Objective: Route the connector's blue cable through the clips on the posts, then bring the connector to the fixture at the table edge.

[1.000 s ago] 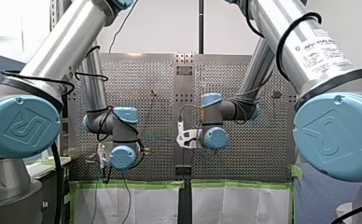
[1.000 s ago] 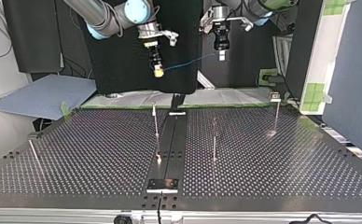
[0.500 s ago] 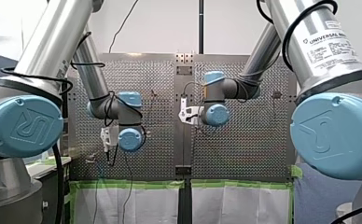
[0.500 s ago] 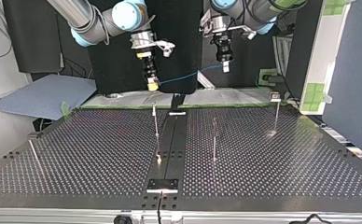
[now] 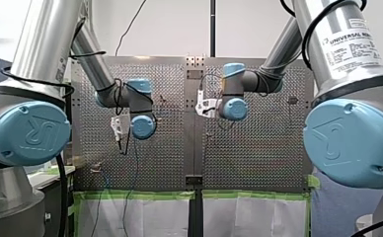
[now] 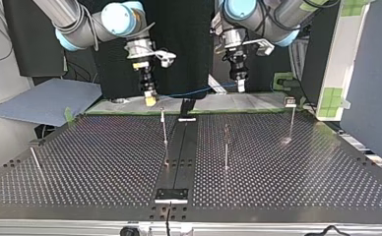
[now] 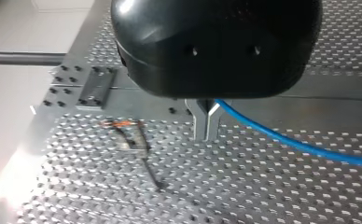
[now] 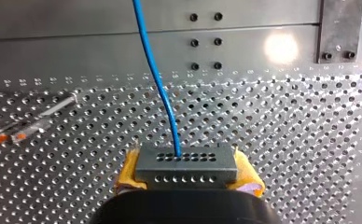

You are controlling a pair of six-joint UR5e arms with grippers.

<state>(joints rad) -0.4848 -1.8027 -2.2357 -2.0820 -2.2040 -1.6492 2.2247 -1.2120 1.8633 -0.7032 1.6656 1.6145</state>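
Compared with one second ago, my right gripper (image 6: pixel 150 100) and my left gripper (image 6: pixel 240 86) are both standing higher above the table (image 6: pixel 105 162), and the right one is sitting further toward the top view's left. It is clamping the grey connector (image 8: pixel 187 167) between its yellow pads (image 8: pixel 128 170). My left gripper is pinching the blue cable (image 6: pixel 189 91), which is stretching between them.

We see a white wall (image 5: pixel 179 29) across the front view's top, and in the top view a dark panel (image 6: pixel 26 39) upper left above a blue mat (image 6: pixel 41 101).
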